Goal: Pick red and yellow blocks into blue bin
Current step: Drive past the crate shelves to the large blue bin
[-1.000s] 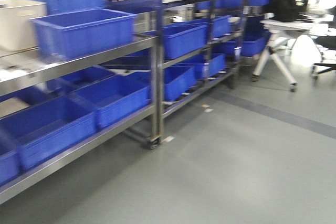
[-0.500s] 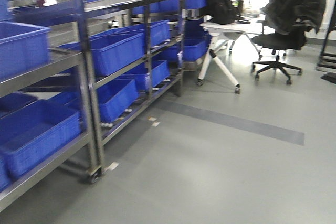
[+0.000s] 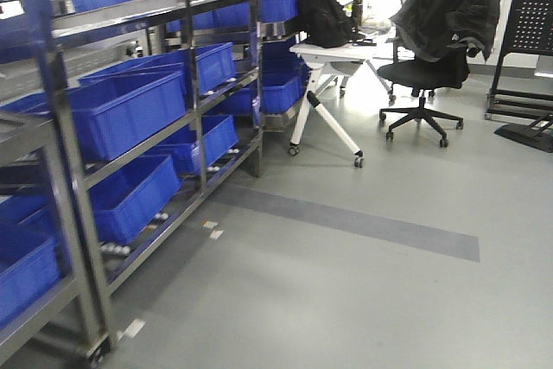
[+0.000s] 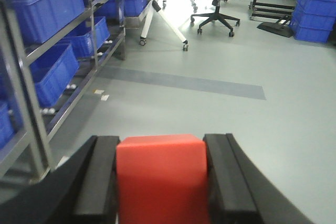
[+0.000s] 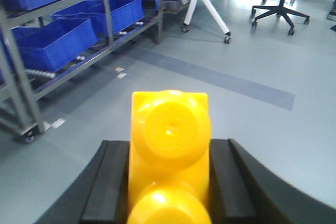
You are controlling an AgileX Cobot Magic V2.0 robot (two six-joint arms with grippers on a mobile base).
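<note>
The left fingers (image 4: 97, 182), black and flat-faced, are clamped on the red cube (image 4: 160, 177), a plain matte block with soft edges that fills the gap between them. The right fingers (image 5: 113, 182) are closed the same way on the yellow brick (image 5: 169, 145), glossy moulded plastic with two round studs facing the wrist camera. Both blocks are thus picked up and held over the floor (image 3: 346, 317), smooth grey with a darker stripe (image 3: 346, 218); neither is in a bin yet. What remains, as I judge it, is reaching the blue bin and releasing both. That bin I cannot pick out: the steel rack (image 3: 73, 213) carries many blue crates (image 3: 130, 114) of rimmed hard plastic.
</note>
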